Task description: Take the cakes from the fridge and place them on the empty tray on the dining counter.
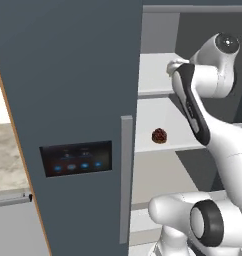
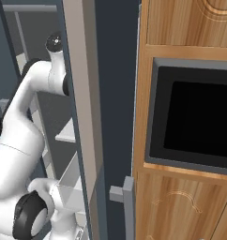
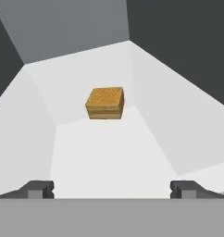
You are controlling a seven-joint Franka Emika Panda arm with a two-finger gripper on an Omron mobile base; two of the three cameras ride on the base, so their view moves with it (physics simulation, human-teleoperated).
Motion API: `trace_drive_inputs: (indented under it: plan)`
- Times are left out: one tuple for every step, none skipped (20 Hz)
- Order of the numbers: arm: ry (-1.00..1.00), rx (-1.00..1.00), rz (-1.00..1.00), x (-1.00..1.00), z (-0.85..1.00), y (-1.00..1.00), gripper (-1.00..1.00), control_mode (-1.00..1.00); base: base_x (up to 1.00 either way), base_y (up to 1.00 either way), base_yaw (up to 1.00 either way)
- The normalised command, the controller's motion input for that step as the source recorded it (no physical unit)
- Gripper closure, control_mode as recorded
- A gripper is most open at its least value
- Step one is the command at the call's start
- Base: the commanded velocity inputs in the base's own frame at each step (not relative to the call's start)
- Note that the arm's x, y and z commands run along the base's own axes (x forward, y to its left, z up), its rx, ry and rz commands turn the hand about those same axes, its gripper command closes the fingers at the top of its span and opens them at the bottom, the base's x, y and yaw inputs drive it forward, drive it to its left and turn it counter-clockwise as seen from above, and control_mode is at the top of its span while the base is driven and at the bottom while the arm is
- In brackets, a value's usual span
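Observation:
The tan-yellow square cake (image 3: 104, 103) sits on a white fridge shelf (image 3: 109, 157), ahead of my open gripper (image 3: 111, 190); its two fingertips (image 3: 40, 189) stand wide apart with nothing between them. The dark brown-red round cake (image 1: 159, 135) rests on a lower white shelf (image 1: 158, 122) inside the fridge. The fridge's closed slate-grey left door (image 1: 68, 90) carries a black panel with blue lights (image 1: 77, 158) and a long grey handle (image 1: 126, 175). My arm (image 1: 193, 100) reaches into the open right compartment at an upper shelf. The blue tray and dining counter are out of view.
The open right fridge door (image 2: 85, 117) stands edge-on beside my arm, with a door bin (image 2: 71, 187) low on it. Wood cabinets with a black built-in oven (image 2: 195, 117) are to the right. A marble counter (image 1: 5, 155) lies left of the fridge.

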Motion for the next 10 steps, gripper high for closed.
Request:
trace_drive_inputs:
  plan:
    - [0.01, 0.0, 0.0, 0.79, 0.0, 0.0, -1.0, -1.0, 0.0, 0.0, 0.0]
    - [0.0, 0.0, 0.0, 0.8, -0.01, 0.0, -1.0, -1.0, 0.0, 0.0, 0.0]
    - [0.0, 0.0, 0.0, 0.79, 0.0, 0.0, -1.0, -1.0, 0.0, 0.0, 0.0]
    - [0.0, 0.0, 0.0, 0.76, 0.0, 0.0, -1.0, -1.0, 0.0, 0.0, 0.0]
    - [0.0, 0.0, 0.0, 0.75, 0.0, 0.0, -1.0, -1.0, 0.0, 0.0, 0.0]
    - [0.0, 0.0, 0.0, 0.75, 0.0, 0.0, -1.0, -1.0, 0.0, 0.0, 0.0]
    - [0.0, 0.0, 0.0, 0.76, 0.0, -0.02, -1.0, -1.0, 0.0, 0.0, 0.0]
    - [0.0, 0.0, 0.0, 0.74, 0.0, -0.02, -1.0, -1.0, 0.0, 0.0, 0.0]
    - [0.0, 0.0, 0.0, 0.73, -0.02, -0.06, -1.0, -1.0, 0.0, 0.0, 0.0]
    - [0.0, 0.0, 0.0, 0.71, -0.03, -0.1, -1.0, -1.0, 0.0, 0.0, 0.0]
